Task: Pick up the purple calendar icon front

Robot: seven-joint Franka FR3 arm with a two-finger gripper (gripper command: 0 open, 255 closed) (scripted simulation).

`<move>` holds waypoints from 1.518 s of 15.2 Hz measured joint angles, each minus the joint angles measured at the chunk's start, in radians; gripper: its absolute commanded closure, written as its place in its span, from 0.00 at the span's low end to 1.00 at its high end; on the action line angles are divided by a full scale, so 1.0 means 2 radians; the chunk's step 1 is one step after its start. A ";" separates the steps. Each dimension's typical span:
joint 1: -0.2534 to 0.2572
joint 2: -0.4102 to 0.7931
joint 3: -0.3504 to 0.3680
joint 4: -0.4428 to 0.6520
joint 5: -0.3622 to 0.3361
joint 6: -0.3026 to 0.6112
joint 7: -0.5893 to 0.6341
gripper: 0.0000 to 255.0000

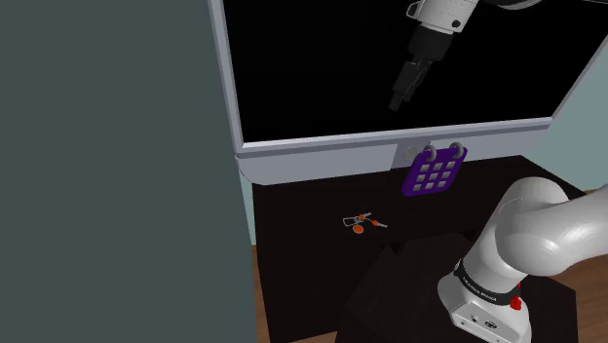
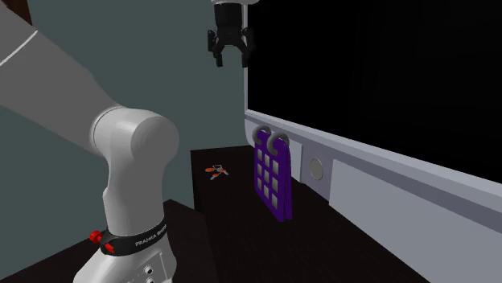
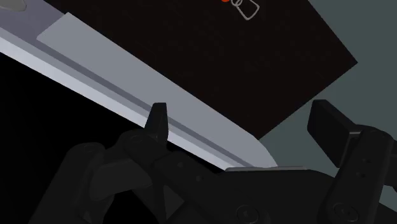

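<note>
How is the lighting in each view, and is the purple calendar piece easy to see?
Shoulder view: dim, no glare; the purple calendar icon stands out against the dark surface. Second exterior view: the icon is clear beside the grey frame. Wrist view: the black gripper partly blends into the black area.

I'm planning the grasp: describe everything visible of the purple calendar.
The purple calendar is a flat, rounded-corner slab whose face carries a grid of square cells. Two grey rings loop over its top edge. It stands nearly upright on the dark table, top leaning against the grey ledge under the black area. The open fingers hang above, not touching it.
</note>
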 measured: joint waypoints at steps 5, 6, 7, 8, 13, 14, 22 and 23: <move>-0.002 -0.031 -0.037 -0.042 -0.009 0.009 -0.044 0.00; -0.004 -0.039 -0.052 -0.054 -0.014 0.012 -0.061 0.00; -0.007 -0.049 -0.067 -0.067 -0.019 0.013 -0.078 0.00; -0.008 -0.055 -0.080 -0.077 -0.024 0.015 -0.094 0.00; -0.020 -0.082 -0.151 -0.127 -0.052 0.030 -0.171 0.00; -0.025 -0.090 -0.169 -0.141 -0.062 0.034 -0.190 0.00; -0.038 -0.083 -0.267 -0.178 -0.108 0.065 -0.286 0.00; -0.039 -0.083 -0.269 -0.184 -0.110 0.071 -0.287 0.00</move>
